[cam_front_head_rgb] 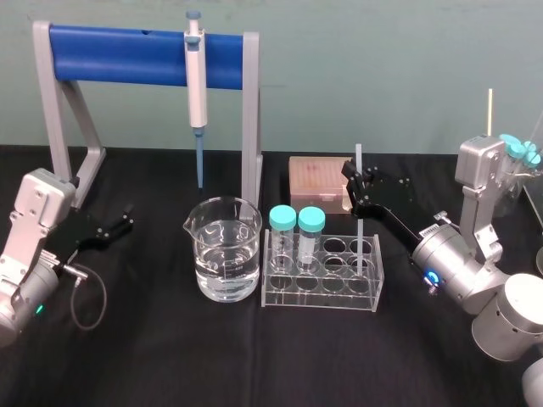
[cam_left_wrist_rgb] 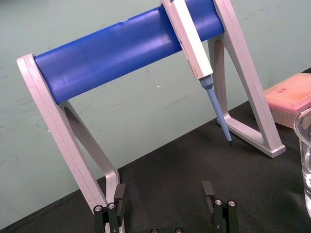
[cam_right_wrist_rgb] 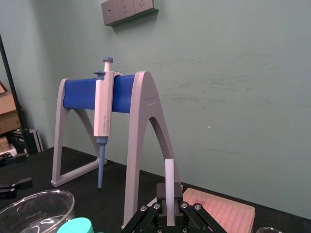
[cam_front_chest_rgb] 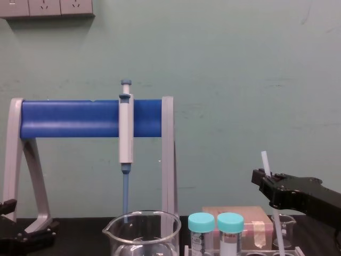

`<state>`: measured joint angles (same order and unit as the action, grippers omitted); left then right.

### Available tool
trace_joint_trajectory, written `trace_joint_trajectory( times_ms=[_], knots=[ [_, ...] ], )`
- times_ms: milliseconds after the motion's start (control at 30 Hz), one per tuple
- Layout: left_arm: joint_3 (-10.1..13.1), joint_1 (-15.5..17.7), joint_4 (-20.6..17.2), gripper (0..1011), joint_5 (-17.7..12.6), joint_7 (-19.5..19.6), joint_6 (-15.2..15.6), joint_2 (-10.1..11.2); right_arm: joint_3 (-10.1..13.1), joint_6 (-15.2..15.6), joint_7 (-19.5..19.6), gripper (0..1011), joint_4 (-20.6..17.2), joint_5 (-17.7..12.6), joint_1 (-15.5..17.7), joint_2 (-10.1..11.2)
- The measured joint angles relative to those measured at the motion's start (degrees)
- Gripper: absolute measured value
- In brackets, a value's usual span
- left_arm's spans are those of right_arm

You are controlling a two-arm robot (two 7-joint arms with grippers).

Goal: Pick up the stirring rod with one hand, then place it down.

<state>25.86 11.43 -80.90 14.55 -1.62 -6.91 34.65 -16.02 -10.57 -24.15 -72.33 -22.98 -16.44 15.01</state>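
The stirring rod [cam_front_head_rgb: 360, 216] is a thin translucent white stick held nearly upright at the right of the table. My right gripper [cam_front_head_rgb: 355, 182] is shut on its upper part, and the top of the rod [cam_right_wrist_rgb: 169, 182] sticks up between the black fingers. In the chest view the rod [cam_front_chest_rgb: 265, 161] rises above the right gripper [cam_front_chest_rgb: 265, 184] and continues below it. Its lower end shows inside the right end of the clear tube rack [cam_front_head_rgb: 276, 288]; I cannot tell whether it touches anything. My left gripper [cam_front_head_rgb: 123, 223] rests at the far left, open and empty [cam_left_wrist_rgb: 164, 194].
A large glass beaker [cam_front_head_rgb: 225, 250] of water stands left of the rack, which holds two teal-capped tubes [cam_front_head_rgb: 297, 233]. A white-and-blue pipette [cam_front_head_rgb: 196, 85] hangs on the blue-barred stand [cam_front_head_rgb: 119, 52] at the back. A pink tip box [cam_front_head_rgb: 316, 181] sits behind the rack.
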Motion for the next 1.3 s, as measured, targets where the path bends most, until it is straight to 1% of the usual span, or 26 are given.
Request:
trace_joint_trajectory(
  times_ms=[100, 233, 300, 333, 400, 467, 500, 533, 567, 600, 700, 733, 767, 800, 833, 867, 967, 1000, 1033, 1067, 1167, 1300],
  knots=[
    [0.0, 0.0, 0.0, 1000, 0.0, 0.0, 0.0, 0.0, 0.0, 0.0, 0.0, 86, 0.0, 0.0, 0.0, 0.0],
    [0.0, 0.0, 0.0, 1000, 0.0, 0.0, 0.0, 0.0, 0.0, 0.0, 0.0, 173, 0.0, 0.0, 0.0, 0.0],
    [0.0, 0.0, 0.0, 1000, 0.0, 0.0, 0.0, 0.0, 0.0, 0.0, 0.0, 272, 0.0, 0.0, 0.0, 0.0],
    [0.0, 0.0, 0.0, 1000, 0.0, 0.0, 0.0, 0.0, 0.0, 0.0, -0.1, 272, 0.0, 0.0, 0.0, 0.0],
    [0.0, 0.0, 0.0, 1000, 0.0, 0.0, 0.0, 0.0, 0.0, 0.0, -0.1, 372, 0.0, -0.1, 0.0, 0.0],
    [0.0, 0.0, 0.0, 1001, 0.0, 0.0, 0.0, 0.0, 0.0, 0.0, -0.1, 409, 0.0, -0.1, 0.0, 0.0],
    [0.0, 0.0, 0.0, 1000, 0.0, 0.0, 0.0, 0.0, 0.0, -0.1, -0.1, 471, 0.0, -0.1, 0.0, 0.0],
    [0.0, 0.0, 0.0, 1000, 0.0, 0.0, 0.0, 0.0, 0.0, -0.1, -0.1, 471, 0.0, -0.1, 0.0, 0.0],
    [0.0, 0.0, 0.0, 1000, 0.0, 0.0, 0.0, 0.0, 0.0, -0.1, -0.1, 501, 0.0, -0.1, 0.0, 0.0],
    [0.0, 0.0, 0.0, 1001, 0.0, 0.0, 0.0, 0.0, 0.0, -0.1, -0.1, 574, 0.0, -0.1, 0.0, 0.0],
    [0.0, 0.0, 0.0, 1000, 0.0, 0.0, 0.0, 0.0, 0.0, -0.1, -0.1, 634, 0.0, -0.1, 0.0, 0.0],
    [0.0, 0.0, 0.0, 1000, 0.0, 0.0, 0.0, 0.0, 0.0, -0.1, -0.1, 695, 0.0, -0.1, 0.0, 0.0],
    [0.0, 0.0, 0.0, 1000, 0.0, 0.0, 0.0, 0.0, 0.0, -0.1, -0.1, 705, 0.0, -0.1, 0.0, 0.0],
    [0.0, 0.0, 0.0, 1000, 0.0, 0.0, 0.0, 0.0, 0.0, -0.1, -0.1, 752, 0.0, -0.1, 0.0, 0.0],
    [0.0, 0.0, 0.0, 1000, 0.0, 0.0, 0.0, 0.0, 0.0, -0.1, -0.1, 752, 0.0, -0.1, 0.0, 0.0],
    [0.0, 0.0, 0.0, 1000, 0.0, 0.0, 0.0, 0.0, 0.0, -0.1, -0.1, 809, 0.0, -0.1, 0.0, 0.0],
    [0.0, 0.0, 0.0, 1001, 0.0, 0.0, 0.0, 0.0, 0.0, -0.1, -0.1, 863, 0.0, -0.1, 0.0, 0.0],
    [0.0, 0.0, 0.0, 1000, 0.0, 0.0, 0.0, 0.0, 0.0, -0.1, -0.1, 915, 0.0, -0.1, 0.0, 0.0],
    [0.0, 0.0, 0.0, 1000, 0.0, 0.0, 0.0, 0.0, 0.0, -0.1, -0.1, 929, 0.0, -0.1, 0.0, 0.0],
    [0.0, 0.0, 0.0, 1001, 0.0, 0.0, 0.0, 0.0, 0.0, -0.1, -0.1, 973, 0.0, -0.1, 0.0, 0.0],
    [0.0, 0.0, 0.0, 1000, 0.0, 0.0, 0.0, 0.0, 0.0, -0.1, -0.1, 1003, 0.0, -0.1, 0.0, 0.0],
    [0.0, 0.0, 0.0, 1000, 0.0, 0.0, 0.0, 0.0, 0.0, -0.1, -0.1, 1003, 0.0, -0.1, 0.0, 0.0]
  ],
)
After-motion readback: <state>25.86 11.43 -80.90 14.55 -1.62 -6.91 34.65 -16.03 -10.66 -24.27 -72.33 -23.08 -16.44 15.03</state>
